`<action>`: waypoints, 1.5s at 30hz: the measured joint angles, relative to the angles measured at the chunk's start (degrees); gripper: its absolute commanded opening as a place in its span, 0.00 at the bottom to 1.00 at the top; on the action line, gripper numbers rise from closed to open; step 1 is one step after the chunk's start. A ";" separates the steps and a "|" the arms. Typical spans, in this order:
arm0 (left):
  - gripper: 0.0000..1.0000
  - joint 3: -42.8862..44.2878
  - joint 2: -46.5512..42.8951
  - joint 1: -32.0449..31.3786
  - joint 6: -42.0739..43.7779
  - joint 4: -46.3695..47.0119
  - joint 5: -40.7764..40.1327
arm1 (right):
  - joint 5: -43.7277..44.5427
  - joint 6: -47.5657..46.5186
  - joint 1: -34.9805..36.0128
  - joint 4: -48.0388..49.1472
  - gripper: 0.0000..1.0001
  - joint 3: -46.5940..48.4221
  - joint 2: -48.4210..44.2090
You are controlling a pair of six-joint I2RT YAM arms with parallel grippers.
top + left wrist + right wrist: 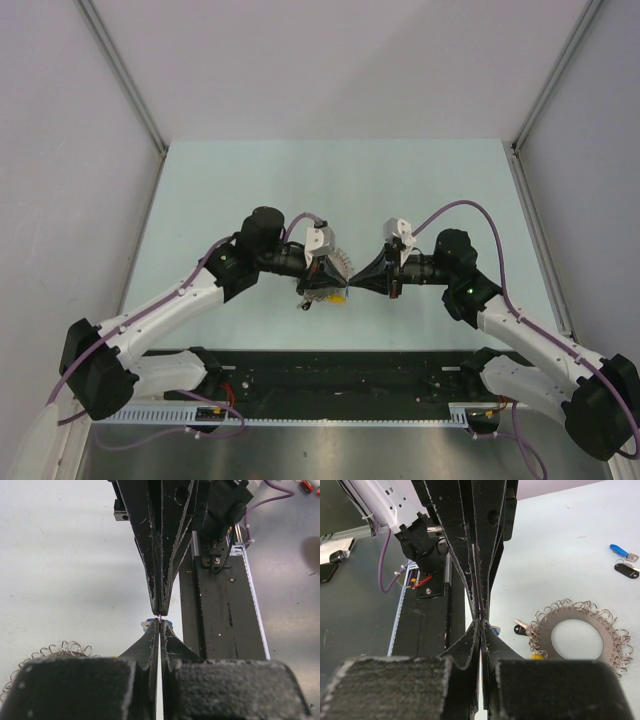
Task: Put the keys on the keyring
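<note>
Silver-grey keyring [607,639]: on table [560,530]
Blue key [619,550], black key [624,570]: loose, away from it
Left gripper [159,623], right gripper [481,623]: pinched closed, tips meeting

My left gripper [341,281] and my right gripper [360,279] pointed at each other, tips nearly touching, above the pale green table [250,180], the keyring [342,266] and a yellow key head [338,297] lying under my left one.

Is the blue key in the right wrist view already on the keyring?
No, the blue key lies loose on the table, apart from the keyring, beside a black key.
</note>
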 measured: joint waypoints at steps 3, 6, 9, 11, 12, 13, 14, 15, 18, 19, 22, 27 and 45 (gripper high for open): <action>0.00 0.00 -0.04 -0.09 0.00 -0.04 -0.39 | 0.00 -0.07 0.00 -0.13 0.01 -0.02 0.00; 0.00 -0.04 -0.15 -0.11 -0.15 0.15 -0.70 | 0.04 -0.09 0.00 -0.09 0.25 -0.04 0.00; 0.00 -2.19 -1.73 -0.09 -1.25 2.78 -1.55 | 0.55 0.37 -0.28 -0.17 0.27 -0.13 -0.50; 0.00 -5.62 -4.22 -0.09 -2.93 6.36 -2.58 | 0.74 0.50 -0.76 -0.07 0.27 -0.31 -1.51; 0.00 -7.67 -5.68 -0.09 -4.20 8.52 -2.99 | 0.85 0.70 -0.98 -0.04 0.27 -0.37 -2.08; 0.00 -9.31 -6.82 -0.11 -5.14 10.54 -3.39 | 0.96 0.85 -1.25 0.42 0.27 -0.57 -2.73; 0.00 -11.30 -8.15 -0.11 -6.49 13.20 -3.82 | 0.96 1.18 -1.38 0.81 0.27 -0.72 -3.32; 0.00 -13.33 -9.42 -0.09 -8.09 16.13 -4.02 | 0.94 1.42 -1.49 1.14 0.27 -0.79 -3.76; 0.00 -16.68 -10.99 -0.11 -11.45 22.51 -4.39 | 0.59 2.25 -1.60 2.47 0.27 -0.87 -3.96; 0.00 -17.46 -11.21 -0.11 -12.39 24.35 -4.44 | 0.42 2.47 -1.57 2.82 0.27 -0.96 -3.85; 0.00 -19.17 -11.32 -0.11 -15.02 29.49 -4.48 | 0.31 2.86 -1.09 3.39 0.28 -1.18 -3.76; 0.00 -20.24 -11.34 -0.11 -17.79 35.36 -4.46 | 0.17 2.89 0.20 3.67 0.28 -1.20 -3.45; 0.00 -20.57 -11.52 -0.59 -19.82 40.57 -4.24 | 0.15 3.74 2.19 6.51 0.23 -1.29 -1.86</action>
